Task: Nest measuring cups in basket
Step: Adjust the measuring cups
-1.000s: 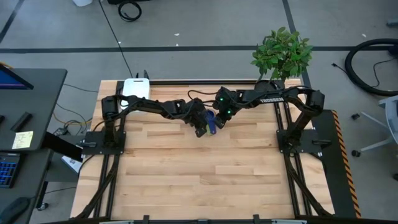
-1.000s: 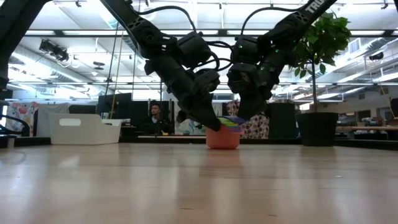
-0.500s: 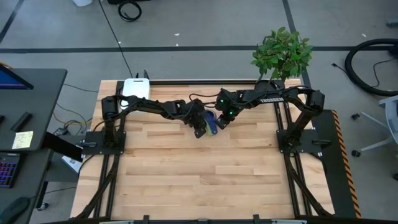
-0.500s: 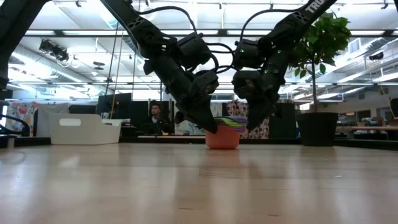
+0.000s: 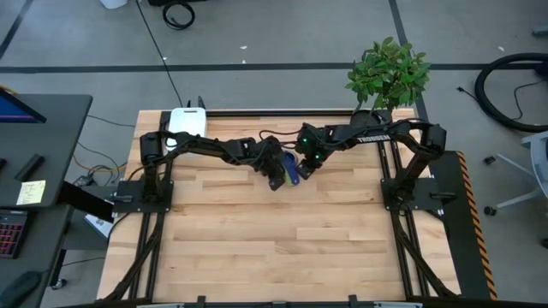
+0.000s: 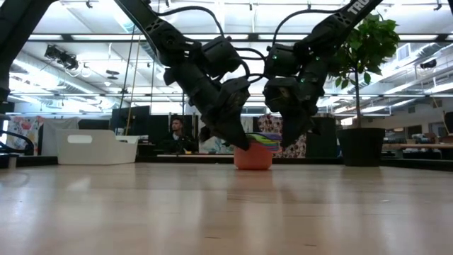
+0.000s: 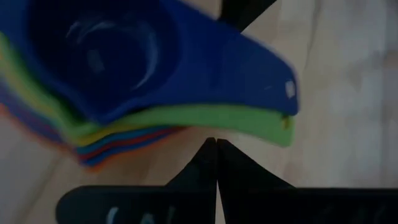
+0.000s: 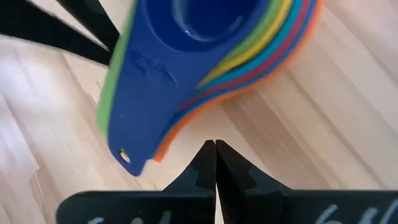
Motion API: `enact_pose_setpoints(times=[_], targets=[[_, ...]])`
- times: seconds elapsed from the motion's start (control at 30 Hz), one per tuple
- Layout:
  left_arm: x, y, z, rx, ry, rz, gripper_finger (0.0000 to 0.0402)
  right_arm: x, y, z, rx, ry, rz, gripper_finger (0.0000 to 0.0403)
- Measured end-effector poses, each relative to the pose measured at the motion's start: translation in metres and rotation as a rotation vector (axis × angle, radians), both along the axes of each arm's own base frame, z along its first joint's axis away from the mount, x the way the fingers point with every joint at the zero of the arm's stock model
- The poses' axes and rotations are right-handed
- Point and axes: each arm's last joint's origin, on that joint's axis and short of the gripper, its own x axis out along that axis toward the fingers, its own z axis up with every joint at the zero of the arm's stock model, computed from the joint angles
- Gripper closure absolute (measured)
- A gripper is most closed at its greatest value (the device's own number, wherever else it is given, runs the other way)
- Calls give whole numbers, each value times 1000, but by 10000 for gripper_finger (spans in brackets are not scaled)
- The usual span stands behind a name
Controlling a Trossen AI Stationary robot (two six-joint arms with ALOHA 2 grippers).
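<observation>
The measuring cups (image 5: 290, 168) stand nested in one stack on the table's far middle, orange bowl (image 6: 253, 157) at the bottom and dark blue (image 7: 124, 62) on top, with the handles fanned out to one side. My left gripper (image 7: 216, 146) is shut, its tips at the stack's left side (image 6: 243, 144) under the green handle. My right gripper (image 8: 215, 148) is shut and stands just right of the stack (image 6: 284, 140), with bare wood between its tips and the orange rim. The white basket (image 5: 187, 120) sits at the far left corner, apart from both. My left gripper's shut fingertips (image 6: 243, 144) slant down from the left to the stack's upper left side, just under the green handle (image 7: 249, 121). I cannot tell whether they touch it. The stack stands upright on the table.
A potted plant (image 5: 387, 73) stands at the table's far right corner, its dark pot (image 6: 361, 146) behind the right arm. The near half of the wooden table (image 5: 282, 248) is open board. A person sits in the room far behind the table (image 6: 177, 134).
My right gripper has drawn back a little from the stack, toward the table's right. The stack and my left gripper have kept their places.
</observation>
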Motion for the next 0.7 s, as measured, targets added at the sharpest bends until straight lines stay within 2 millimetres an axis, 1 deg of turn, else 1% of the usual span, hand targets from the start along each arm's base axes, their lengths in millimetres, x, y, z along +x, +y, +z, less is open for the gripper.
enact_pose_setpoints(times=[0.17, 0.47, 0.57, 0.7], targets=[[5, -2, 4, 5, -62, -11, 397, 5, -2, 2, -18, -55, -1, 399], [6, -2, 5, 6, -73, -11, 397, 7, -1, 4, -6, -82, -3, 399], [4, -2, 4, 9, -56, -12, 397, 7, -1, 3, -10, -79, 2, 399], [0, 0, 0, -26, 9, 20, 397, 3, -4, 4, -24, -57, -10, 399]])
